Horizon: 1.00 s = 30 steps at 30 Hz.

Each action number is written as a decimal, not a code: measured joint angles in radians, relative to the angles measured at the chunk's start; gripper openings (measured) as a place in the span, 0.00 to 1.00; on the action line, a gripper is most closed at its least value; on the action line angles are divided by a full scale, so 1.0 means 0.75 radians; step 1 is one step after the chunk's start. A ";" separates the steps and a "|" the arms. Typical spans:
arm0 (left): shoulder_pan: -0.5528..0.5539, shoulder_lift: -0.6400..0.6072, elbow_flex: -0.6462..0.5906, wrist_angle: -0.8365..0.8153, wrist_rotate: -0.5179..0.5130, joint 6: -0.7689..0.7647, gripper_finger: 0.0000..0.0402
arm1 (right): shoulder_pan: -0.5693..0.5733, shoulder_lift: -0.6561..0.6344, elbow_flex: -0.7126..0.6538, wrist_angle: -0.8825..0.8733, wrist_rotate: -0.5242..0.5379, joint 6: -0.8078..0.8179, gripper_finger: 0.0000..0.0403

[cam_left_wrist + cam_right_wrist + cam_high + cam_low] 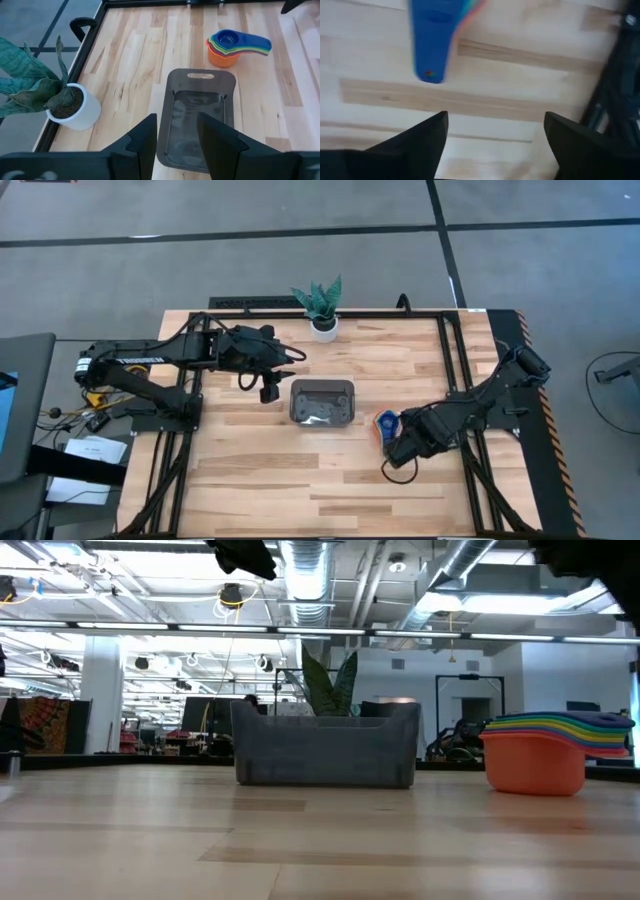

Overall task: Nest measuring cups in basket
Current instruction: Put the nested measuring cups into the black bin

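The measuring cups [388,424] stand nested in one stack on the table, just right of the basket, orange lowest and blue on top [235,46] [545,750]. The dark plastic basket [322,402] [200,120] [325,745] rests flat at the table's middle and looks empty. My left gripper [268,387] [177,140] hovers open above the basket's left end. My right gripper [393,452] [495,135] is open wide on the right side of the stack, its fingers pointing at the blue handle [432,45] without touching it.
A plant in a white pot [322,315] [70,102] stands at the table's far edge, behind the basket. A black frame rail [450,360] runs along the right side of the table. Bare wood lies toward the near edge [300,490].
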 joint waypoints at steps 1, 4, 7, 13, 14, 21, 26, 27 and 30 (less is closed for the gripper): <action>0.000 0.000 0.000 -0.006 0.000 0.004 0.32 | -0.012 0.001 -0.002 0.036 0.000 -0.024 0.89; 0.000 0.000 0.000 -0.039 0.000 0.004 0.32 | -0.041 0.003 -0.008 0.168 0.003 -0.085 0.90; 0.000 0.000 0.000 -0.090 -0.001 0.005 0.32 | -0.047 0.003 -0.008 0.235 0.035 -0.109 0.90; 0.024 0.000 0.000 -0.173 0.000 0.006 0.32 | 0.019 -0.005 -0.008 0.158 0.028 -0.043 0.90; 0.032 0.000 0.000 -0.177 0.000 0.005 0.32 | 0.034 -0.008 -0.008 0.148 0.023 -0.027 0.90; 0.091 0.000 0.000 -0.156 0.043 -0.006 0.32 | 0.146 -0.009 -0.009 0.167 0.004 0.000 0.90; 0.099 0.000 0.000 -0.156 0.074 -0.076 0.32 | 0.259 -0.009 -0.009 0.260 0.127 0.127 0.90; 0.099 0.000 0.000 -0.156 0.074 -0.094 0.32 | 0.283 -0.009 -0.009 0.261 0.158 0.179 0.90; 0.099 0.000 0.000 -0.159 0.073 -0.141 0.32 | 0.365 -0.008 -0.009 0.261 0.246 0.329 0.90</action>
